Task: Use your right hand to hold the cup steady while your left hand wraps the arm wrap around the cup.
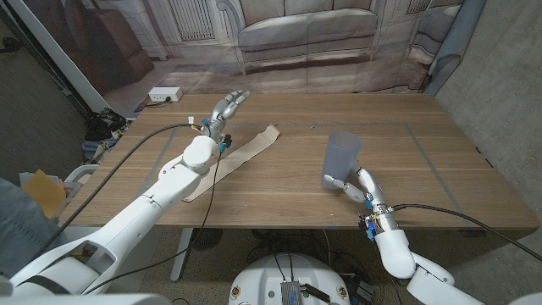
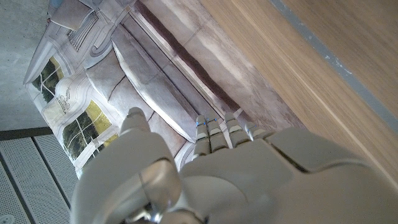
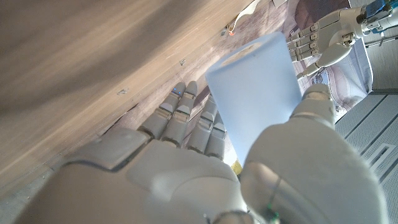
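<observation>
A translucent pale blue cup (image 1: 341, 155) stands upright on the table's right half. My right hand (image 1: 356, 183) is at its base, thumb on the near side and fingers on the right, holding it. In the right wrist view the cup (image 3: 260, 93) sits between the fingers (image 3: 186, 118) and the thumb (image 3: 317, 102). A tan arm wrap (image 1: 241, 155) lies flat as a long diagonal strip left of the cup, partly under my left forearm. My left hand (image 1: 229, 106) hovers past the wrap's far end, fingers straight and close together, holding nothing. It also shows as my left hand (image 3: 324, 37) and my left hand (image 2: 217, 168).
A thin grey line (image 1: 406, 125) marks a rectangle on the wooden table (image 1: 288, 199). Black cables run along both arms. A printed backdrop (image 1: 296, 34) hangs behind the far edge, and a white box (image 1: 165, 93) lies on the table at back left.
</observation>
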Robot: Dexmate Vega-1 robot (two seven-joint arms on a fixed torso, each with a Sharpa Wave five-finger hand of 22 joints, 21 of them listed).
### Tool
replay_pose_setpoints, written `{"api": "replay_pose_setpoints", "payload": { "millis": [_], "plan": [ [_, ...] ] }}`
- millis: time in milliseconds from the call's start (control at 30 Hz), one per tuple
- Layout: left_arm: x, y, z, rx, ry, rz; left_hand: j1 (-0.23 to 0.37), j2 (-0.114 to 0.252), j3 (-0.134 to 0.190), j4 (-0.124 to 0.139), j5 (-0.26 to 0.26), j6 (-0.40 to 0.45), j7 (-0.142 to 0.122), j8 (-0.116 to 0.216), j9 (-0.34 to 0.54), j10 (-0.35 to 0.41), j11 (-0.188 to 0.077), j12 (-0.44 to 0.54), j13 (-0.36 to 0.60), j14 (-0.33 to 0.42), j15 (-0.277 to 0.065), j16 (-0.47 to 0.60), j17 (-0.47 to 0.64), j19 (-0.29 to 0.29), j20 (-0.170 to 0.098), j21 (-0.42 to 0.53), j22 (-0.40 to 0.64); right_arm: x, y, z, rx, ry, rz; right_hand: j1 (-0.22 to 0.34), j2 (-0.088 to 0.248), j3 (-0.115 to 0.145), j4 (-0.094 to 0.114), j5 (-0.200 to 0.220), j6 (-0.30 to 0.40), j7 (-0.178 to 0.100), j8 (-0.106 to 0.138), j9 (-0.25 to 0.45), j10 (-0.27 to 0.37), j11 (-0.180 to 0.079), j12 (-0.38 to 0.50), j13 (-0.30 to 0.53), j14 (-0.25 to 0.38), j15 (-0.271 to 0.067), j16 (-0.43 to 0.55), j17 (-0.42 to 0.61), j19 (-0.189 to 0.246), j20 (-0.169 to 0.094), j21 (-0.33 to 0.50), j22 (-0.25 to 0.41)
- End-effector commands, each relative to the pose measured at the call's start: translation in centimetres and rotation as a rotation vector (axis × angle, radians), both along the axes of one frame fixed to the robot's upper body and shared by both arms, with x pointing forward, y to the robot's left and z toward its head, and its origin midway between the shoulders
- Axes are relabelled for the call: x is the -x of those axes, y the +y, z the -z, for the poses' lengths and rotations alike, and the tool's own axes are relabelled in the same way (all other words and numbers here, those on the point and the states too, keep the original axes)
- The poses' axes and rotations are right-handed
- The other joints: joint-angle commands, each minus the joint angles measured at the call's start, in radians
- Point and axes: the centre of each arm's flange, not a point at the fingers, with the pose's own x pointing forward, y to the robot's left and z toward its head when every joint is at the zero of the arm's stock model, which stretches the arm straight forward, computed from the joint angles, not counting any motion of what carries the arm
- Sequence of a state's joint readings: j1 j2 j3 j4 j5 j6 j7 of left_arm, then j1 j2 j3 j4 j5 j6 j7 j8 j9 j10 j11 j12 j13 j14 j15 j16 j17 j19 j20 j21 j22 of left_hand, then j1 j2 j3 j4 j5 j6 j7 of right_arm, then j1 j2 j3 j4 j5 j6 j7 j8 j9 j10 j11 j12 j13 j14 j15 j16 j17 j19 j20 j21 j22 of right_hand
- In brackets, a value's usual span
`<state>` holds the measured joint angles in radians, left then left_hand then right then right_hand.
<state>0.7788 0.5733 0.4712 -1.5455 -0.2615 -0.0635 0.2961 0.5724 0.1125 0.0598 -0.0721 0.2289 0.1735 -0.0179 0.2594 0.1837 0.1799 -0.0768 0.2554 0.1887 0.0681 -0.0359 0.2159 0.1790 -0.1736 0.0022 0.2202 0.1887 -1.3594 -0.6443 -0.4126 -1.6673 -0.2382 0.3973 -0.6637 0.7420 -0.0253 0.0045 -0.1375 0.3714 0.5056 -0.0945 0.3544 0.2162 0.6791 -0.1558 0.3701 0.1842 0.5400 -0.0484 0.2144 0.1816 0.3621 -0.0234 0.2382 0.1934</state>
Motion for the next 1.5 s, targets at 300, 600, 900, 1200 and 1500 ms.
{"api": "replay_pose_setpoints", "payload": {
  "millis": [300, 600, 900, 1200, 1500],
  "plan": [
    [-0.1, -1.2, -1.2, -0.166, -0.028, -0.094, 0.042, 0.016, 0.015, -0.028, -0.013, 0.059, -0.001, 0.011, 0.006, 0.051, -0.006, 0.003, 0.002, 0.066, -0.016, 0.007, 0.003, 0.039, -0.005, 0.018, 0.003, 1.4, 0.2, -1.8, -0.053, -0.026, -0.021, 0.069, 0.085, 0.016, 0.012, -0.003, 0.142, -0.128, -0.002, 0.002, 0.063, -0.050, 0.003, 0.003, 0.016, -0.104, -0.004, -0.001, 0.011, -0.012, 0.007, 0.005],
    [0.6, -2.5, -2.7, -0.291, -0.104, -0.214, 0.105, 0.021, 0.039, -0.057, -0.022, 0.167, -0.017, 0.027, 0.006, 0.158, -0.036, 0.014, 0.002, 0.167, -0.039, 0.017, 0.003, 0.102, -0.027, 0.044, 0.014, 1.7, 0.3, -2.5, -0.070, -0.035, -0.037, 0.072, 0.087, 0.016, 0.012, -0.006, 0.146, -0.128, -0.003, 0.001, 0.066, -0.049, 0.002, 0.003, 0.017, -0.104, -0.006, -0.001, 0.012, -0.013, 0.006, 0.005],
    [1.2, -4.7, -3.9, -0.453, -0.208, -0.389, 0.189, 0.028, 0.076, -0.086, -0.024, 0.245, -0.045, 0.036, 0.006, 0.243, -0.080, 0.016, 0.002, 0.231, -0.061, 0.017, 0.001, 0.109, -0.025, 0.042, 0.010, 2.1, 0.0, -2.7, -0.082, -0.046, -0.035, 0.076, 0.090, 0.018, 0.012, -0.008, 0.152, -0.128, -0.003, 0.001, 0.069, -0.049, 0.001, 0.003, 0.019, -0.103, -0.008, -0.001, 0.020, -0.020, 0.009, 0.005],
    [1.3, -6.6, -5.2, -0.621, -0.277, -0.528, 0.296, 0.013, 0.115, -0.107, -0.028, 0.298, -0.074, 0.040, 0.006, 0.304, -0.111, 0.009, 0.003, 0.252, -0.077, 0.004, -0.002, 0.106, -0.010, 0.032, 0.005, 2.3, -0.3, -2.7, -0.105, -0.035, -0.037, 0.078, 0.092, 0.018, 0.011, -0.011, 0.153, -0.128, -0.005, 0.001, 0.071, -0.048, 0.000, 0.002, 0.023, -0.104, -0.009, -0.001, 0.022, -0.021, 0.009, 0.005],
    [1.0, -7.5, -6.9, -0.776, -0.251, -0.580, 0.366, -0.016, 0.132, -0.103, -0.031, 0.318, -0.101, 0.035, 0.007, 0.327, -0.127, -0.010, 0.005, 0.209, -0.095, -0.022, -0.002, 0.061, -0.010, 0.007, 0.001, 2.9, -0.4, -2.7, -0.119, -0.045, -0.024, 0.084, 0.093, 0.019, 0.009, -0.014, 0.159, -0.128, -0.006, 0.000, 0.074, -0.049, -0.002, 0.002, 0.027, -0.110, -0.011, -0.001, 0.025, -0.020, 0.009, 0.005]
  ]
}}
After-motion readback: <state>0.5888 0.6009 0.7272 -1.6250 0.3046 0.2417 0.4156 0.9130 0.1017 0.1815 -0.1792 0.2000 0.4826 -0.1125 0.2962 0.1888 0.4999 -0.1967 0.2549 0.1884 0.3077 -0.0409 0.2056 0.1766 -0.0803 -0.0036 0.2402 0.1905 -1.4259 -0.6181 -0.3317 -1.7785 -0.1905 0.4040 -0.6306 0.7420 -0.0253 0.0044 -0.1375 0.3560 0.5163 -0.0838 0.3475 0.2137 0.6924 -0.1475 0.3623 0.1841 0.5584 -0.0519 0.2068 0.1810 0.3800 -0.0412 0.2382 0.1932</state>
